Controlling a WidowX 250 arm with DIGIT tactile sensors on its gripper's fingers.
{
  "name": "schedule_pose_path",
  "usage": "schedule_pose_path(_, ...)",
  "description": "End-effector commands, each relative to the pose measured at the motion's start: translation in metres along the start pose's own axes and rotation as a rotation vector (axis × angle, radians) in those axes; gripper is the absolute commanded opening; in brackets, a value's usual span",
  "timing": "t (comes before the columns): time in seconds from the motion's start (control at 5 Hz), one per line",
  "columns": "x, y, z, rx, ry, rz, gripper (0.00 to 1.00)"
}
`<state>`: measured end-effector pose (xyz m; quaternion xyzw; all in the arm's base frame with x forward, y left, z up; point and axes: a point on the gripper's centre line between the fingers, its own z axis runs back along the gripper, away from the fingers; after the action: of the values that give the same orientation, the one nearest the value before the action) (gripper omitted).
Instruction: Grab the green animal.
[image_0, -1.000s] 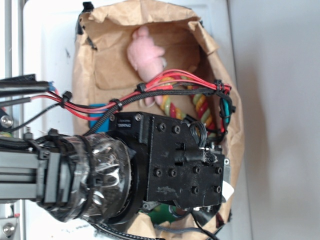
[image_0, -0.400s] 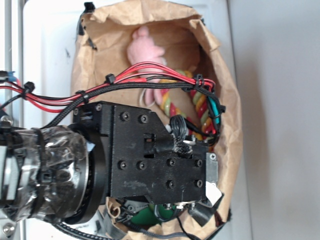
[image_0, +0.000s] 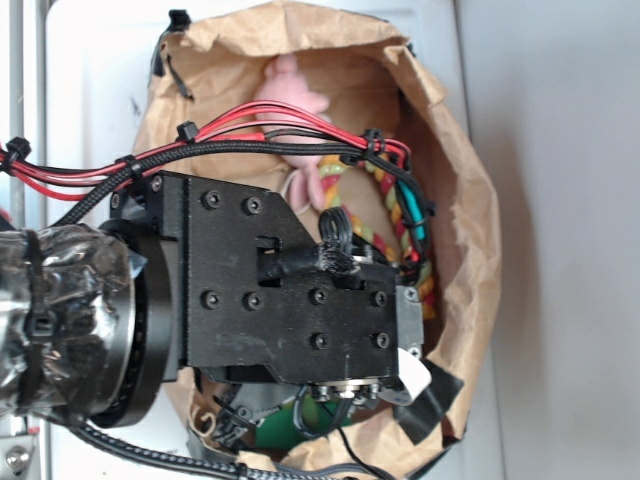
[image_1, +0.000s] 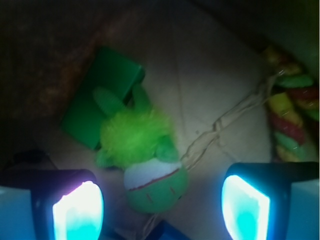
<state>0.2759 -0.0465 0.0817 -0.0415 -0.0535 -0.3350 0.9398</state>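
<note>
Drawing back to the left across the paper bag (image_0: 470, 250) compared with a moment back, gripper (image_1: 161, 202) now hanging wide open inside. Left to right: flat green block (image_1: 92, 102) beyond the left finger (image_1: 75, 207), green animal (image_1: 145, 160) lying between the fingers, nearer the left, colourful rope (image_1: 290, 112) off right. Probably just needs a descent and squeeze.

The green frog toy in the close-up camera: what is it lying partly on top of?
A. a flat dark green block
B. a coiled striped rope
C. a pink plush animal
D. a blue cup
A. In the wrist view the green frog has its fuzzy body and feet overlapping the flat dark green block, while the striped rope lies apart at the right edge, and no pink toy or cup touches it.
</note>
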Motion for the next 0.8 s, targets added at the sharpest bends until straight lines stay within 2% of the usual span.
schedule_pose_path(0.0, -0.003, -0.014, 0.011, -0.008, -0.014, -0.078, 1.00)
schedule_pose_path(0.6, 0.003, -0.028, -0.011, 0.039, -0.034, -0.139, 1.00)
